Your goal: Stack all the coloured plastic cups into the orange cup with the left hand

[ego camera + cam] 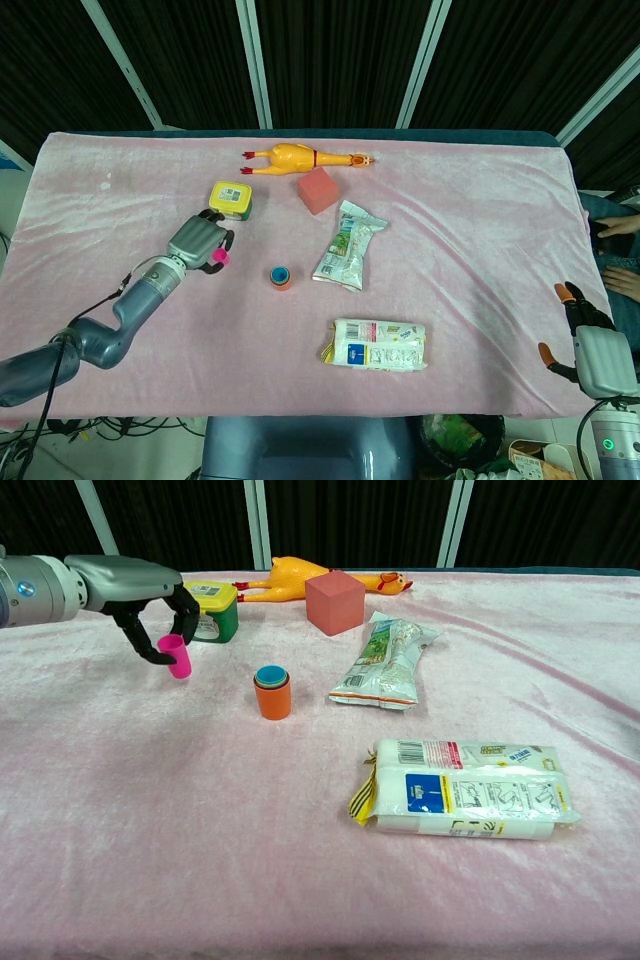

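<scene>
- A pink cloth (pixel 150 810) covers the table, with dark curtains behind it.
- The left hand (pixel 150 600) grasps the pink cup (pixel 175 655) between its fingertips, slightly tilted and seemingly just off the cloth.
- The orange cup (pixel 272 698), already holding nested cups, stands apart from the fingers, toward the packets.
- Step in hand: carrying. Next, the cup must come above the orange cup, upright, then be released.
- The right hand (pixel 590 335) holds nothing, fingers apart, at the table edge.

open cloth (pixel 150 780) beside orange cup (pixel 272 698)
</scene>
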Available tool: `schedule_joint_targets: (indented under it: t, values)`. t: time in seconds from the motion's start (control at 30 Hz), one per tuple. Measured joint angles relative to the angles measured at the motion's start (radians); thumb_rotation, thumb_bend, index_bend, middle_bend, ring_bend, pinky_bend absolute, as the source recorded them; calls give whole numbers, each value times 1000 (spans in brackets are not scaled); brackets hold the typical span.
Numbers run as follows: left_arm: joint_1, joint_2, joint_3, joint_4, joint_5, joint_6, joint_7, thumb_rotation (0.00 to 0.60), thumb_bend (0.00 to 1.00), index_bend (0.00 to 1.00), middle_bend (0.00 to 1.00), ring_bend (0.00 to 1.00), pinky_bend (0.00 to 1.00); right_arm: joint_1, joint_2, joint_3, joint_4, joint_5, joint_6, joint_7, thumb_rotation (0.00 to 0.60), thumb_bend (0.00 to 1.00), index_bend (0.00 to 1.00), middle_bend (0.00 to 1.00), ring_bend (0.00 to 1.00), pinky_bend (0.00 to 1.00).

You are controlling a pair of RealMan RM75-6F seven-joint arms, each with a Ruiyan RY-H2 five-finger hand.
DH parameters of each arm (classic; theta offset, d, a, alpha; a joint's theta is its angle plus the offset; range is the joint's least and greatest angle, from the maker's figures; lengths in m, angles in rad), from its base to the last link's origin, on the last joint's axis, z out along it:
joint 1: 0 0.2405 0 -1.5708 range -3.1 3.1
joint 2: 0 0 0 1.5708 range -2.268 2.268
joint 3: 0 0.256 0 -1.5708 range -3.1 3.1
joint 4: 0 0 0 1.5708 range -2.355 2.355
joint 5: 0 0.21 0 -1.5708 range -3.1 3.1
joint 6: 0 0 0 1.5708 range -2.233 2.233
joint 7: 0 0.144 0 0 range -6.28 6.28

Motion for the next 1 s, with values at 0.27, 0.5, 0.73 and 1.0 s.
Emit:
schedule_joint_targets:
  t: [0.27,0.5,0.73,1.0]
  values:
    - [2,82,-30,-172,38,78,27,600,340,515,563,152,154,0,-1,2,-1,3,1,-4,600,256,36,46,160,214]
    - [-24,90,-56,-232,58,91,34,600,340,516,563,152,154,-2,1,1,0,1,4,-4,600,256,36,46,160,214]
    - [-52,45,-70,-211,54,78,33,600,339,515,562,152,154,-1,-1,1,1,1,2,-6,600,256,36,46,160,214]
    - [-77,-10,-62,-158,51,40,12,600,338,514,561,152,154,0,0,3,2,6,1,-3,600,257,36,46,160,213]
